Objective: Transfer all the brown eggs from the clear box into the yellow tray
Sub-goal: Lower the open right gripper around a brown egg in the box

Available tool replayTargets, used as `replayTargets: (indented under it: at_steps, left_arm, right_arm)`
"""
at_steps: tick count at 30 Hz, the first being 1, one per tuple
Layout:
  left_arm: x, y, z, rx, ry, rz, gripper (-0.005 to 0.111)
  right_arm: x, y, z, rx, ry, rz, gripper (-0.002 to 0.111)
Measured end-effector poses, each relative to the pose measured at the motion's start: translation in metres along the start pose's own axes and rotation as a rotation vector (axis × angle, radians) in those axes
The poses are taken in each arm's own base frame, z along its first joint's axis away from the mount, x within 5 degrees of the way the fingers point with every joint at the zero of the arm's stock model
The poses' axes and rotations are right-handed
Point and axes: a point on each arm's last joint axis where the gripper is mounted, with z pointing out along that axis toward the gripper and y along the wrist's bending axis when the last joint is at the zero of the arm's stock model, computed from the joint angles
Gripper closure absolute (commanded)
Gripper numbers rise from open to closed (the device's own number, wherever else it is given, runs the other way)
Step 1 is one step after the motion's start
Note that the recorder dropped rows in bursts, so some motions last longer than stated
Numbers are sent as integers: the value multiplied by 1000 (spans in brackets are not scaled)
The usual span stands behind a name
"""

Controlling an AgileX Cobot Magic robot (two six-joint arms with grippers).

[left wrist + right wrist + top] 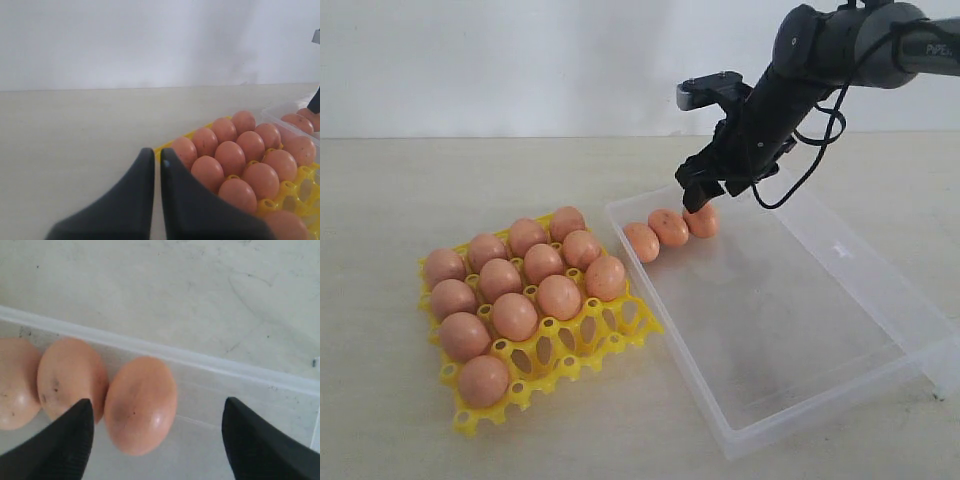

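**A:** Where do we find the brown eggs (543,262)?

**B:** We count thirteen seated in the yellow tray (605,328), left of centre in the exterior view, on the pale table (400,180). They fill the tray's upper and left cups, and the cups along its lower right edge show bare yellow. Three more lie in a touching row in the clear box (780,330), at its upper left corner, just above the middle of the frame.

**A:** And the right gripper (705,200)?

**B:** We see it reach down from the upper right, directly over the end egg (703,222), the one on the right of that row. In the right wrist view its black fingers (65,445) stand wide apart with the end egg (141,405) lying between them, nearer one finger than the other. We see no contact, so it grips nothing.

**A:** And the left gripper (156,155)?

**B:** Only the left wrist view shows it. Its two dark fingers are drawn together to a thin slit with nothing between them, and it is held well above the table, short of the tray's filled rows.
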Motion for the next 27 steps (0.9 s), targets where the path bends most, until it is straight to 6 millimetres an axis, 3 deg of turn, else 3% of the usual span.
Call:
replayTargets:
  at_steps: [7,14,18,23,27]
  left_arm:
    - [0,0,0,0,0,0,103]
    - [0,0,0,0,0,0,103]
    - [0,0,0,0,0,0,103]
    - [0,0,0,0,0,0,103]
    - [0,0,0,0,0,0,103]
  right_arm:
    - [-4,-2,3,18,-44,45,45]
    - [7,-6,32,-4,8,123,46]
    - [6,-8,36,4,-14,141,68]
    - [5,-8,37,6,-26,150,109]
    - [5,-8,37,6,-26,150,108]
